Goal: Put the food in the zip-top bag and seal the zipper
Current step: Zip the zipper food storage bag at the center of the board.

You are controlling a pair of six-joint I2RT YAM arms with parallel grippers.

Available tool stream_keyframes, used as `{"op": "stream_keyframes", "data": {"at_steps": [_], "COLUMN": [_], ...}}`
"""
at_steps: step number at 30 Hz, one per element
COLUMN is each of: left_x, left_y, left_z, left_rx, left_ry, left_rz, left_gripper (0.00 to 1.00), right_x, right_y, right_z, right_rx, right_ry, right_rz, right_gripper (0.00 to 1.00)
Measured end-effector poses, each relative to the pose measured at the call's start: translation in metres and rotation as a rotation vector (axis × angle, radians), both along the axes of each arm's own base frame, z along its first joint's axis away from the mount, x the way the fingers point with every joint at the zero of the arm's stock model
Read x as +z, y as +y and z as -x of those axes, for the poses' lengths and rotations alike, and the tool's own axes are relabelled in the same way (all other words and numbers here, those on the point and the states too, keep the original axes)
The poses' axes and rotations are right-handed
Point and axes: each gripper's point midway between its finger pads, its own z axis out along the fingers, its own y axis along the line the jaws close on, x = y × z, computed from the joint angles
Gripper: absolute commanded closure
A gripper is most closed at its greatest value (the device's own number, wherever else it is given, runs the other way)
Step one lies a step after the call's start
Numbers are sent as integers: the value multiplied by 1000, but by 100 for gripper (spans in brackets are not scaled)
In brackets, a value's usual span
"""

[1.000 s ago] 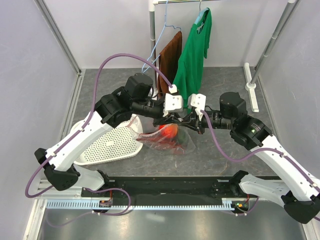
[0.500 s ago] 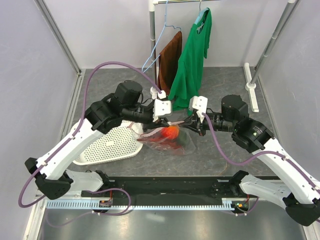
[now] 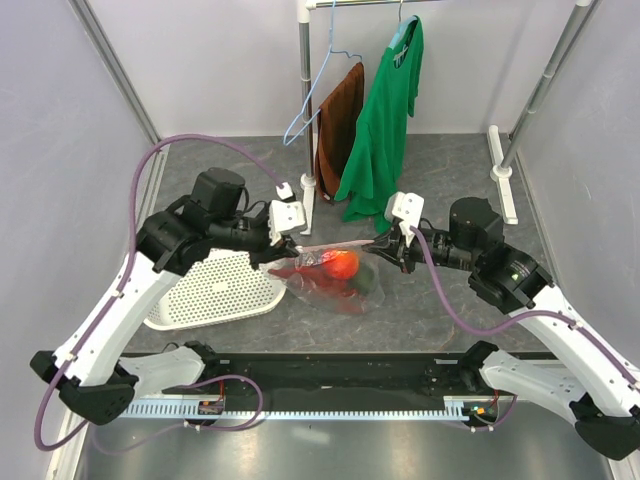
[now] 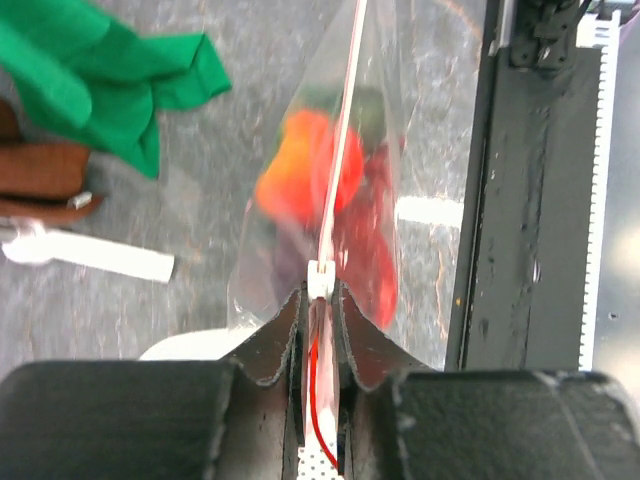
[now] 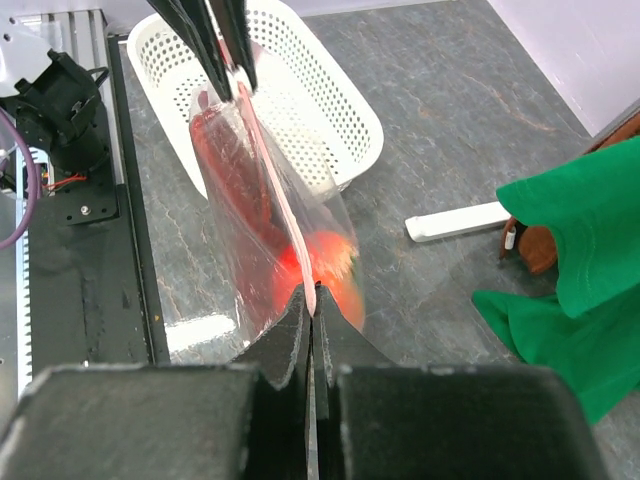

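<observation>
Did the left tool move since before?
Yes. The left tool slid to the picture's left along the zipper, crossing from the right of the white rack pole to its left.

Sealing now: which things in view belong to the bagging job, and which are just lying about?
Job: bag, zipper strip, tomato inside, left pincer, right pincer.
Lying about: basket, green shirt, brown cloth.

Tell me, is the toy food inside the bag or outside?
Inside. The red food shows through the clear zip-top bag, stretched between the left gripper and right gripper.
</observation>
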Motion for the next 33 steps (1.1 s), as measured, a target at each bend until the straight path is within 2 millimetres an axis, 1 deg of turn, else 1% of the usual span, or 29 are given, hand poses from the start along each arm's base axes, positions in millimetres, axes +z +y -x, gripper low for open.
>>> {"op": "stream_keyframes", "data": {"at_steps": [5, 8, 12, 16, 19, 24, 30, 33], "left_x": [-2, -3, 0, 11, 13, 14, 10, 8], "left_y": [21, 25, 25, 19, 16, 9, -14, -26], "left_z": [5, 7, 8, 0, -5, 3, 11, 10], "left_rx": [42, 49, 46, 43, 42, 1, -69, -91], "left_ry": [-10, -9, 11, 30, 38, 61, 94, 104], "left_rz": [-30, -40, -45, -50, -53, -55, -50, -41], "left_gripper": [90, 90, 90, 89, 87, 84, 84, 88], "right_x": [0, 1, 1, 1, 1, 0, -3, -3], "right_y": [-5, -7, -7, -9, -9, -8, -3, -2], "right_z": [0, 0, -1, -3, -4, -1, 1, 3], "right_rx": [-33, -43, -49, -58, -61, -43, -12, -5], "right_ry": [7, 9, 21, 24, 23, 29, 53, 53], "right_rz": [-8, -12, -18, -19, -18, -21, -20, -21], "right_gripper": [100, 100, 100, 100, 100, 100, 100, 100]}}
